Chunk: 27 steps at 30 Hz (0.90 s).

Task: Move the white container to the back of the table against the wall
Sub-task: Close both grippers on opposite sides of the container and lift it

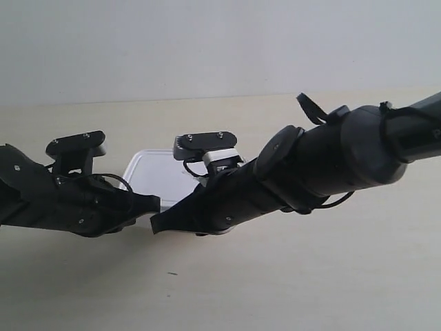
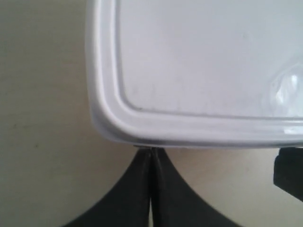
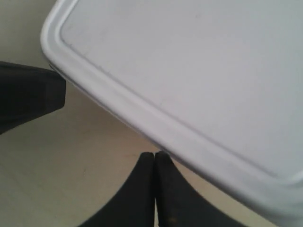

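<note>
Here, white container [image 1: 155,172] flat on the surface [image 1: 310,276], lid [image 2: 203,56] up, long axis not discernible, left jaws and right jaws closed, tips at its rim.

White container [image 1: 153,169] — rectangular box, rounded corners, flat rimmed lid on, sitting level on the table [image 1: 310,276]. Lid is glossy with faint scuffs. Table is pale cream with faint grain. Container sits mid-table — a bare strip of tabletop separates it from the plain pale wall [image 1: 207,48].
</note>
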Each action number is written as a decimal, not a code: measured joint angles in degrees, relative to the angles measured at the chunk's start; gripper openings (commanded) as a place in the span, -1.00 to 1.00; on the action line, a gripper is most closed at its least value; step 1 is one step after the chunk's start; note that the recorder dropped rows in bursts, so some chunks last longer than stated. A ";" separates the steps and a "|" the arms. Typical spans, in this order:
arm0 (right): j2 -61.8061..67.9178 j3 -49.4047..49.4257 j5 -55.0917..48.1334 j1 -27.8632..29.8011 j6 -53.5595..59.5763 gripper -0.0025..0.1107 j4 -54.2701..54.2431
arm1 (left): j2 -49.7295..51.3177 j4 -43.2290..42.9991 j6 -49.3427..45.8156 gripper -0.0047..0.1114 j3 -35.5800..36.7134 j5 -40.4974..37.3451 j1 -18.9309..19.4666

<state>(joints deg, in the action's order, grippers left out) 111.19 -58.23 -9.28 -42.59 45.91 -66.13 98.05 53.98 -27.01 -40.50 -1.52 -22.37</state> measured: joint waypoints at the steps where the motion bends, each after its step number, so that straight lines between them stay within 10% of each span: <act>1: 0.41 -0.42 0.10 0.00 0.00 -0.96 0.00 | 0.65 -0.43 -0.12 -0.92 -0.43 0.00 0.10; 27: 6.26 -8.24 3.72 6.80 0.01 -0.96 1.28 | 8.98 -2.46 -1.04 -0.92 -11.99 -0.12 3.81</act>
<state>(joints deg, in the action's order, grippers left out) 117.44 -66.47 -5.56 -35.79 45.93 -64.85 107.03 51.52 -28.06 -52.49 -1.65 -18.56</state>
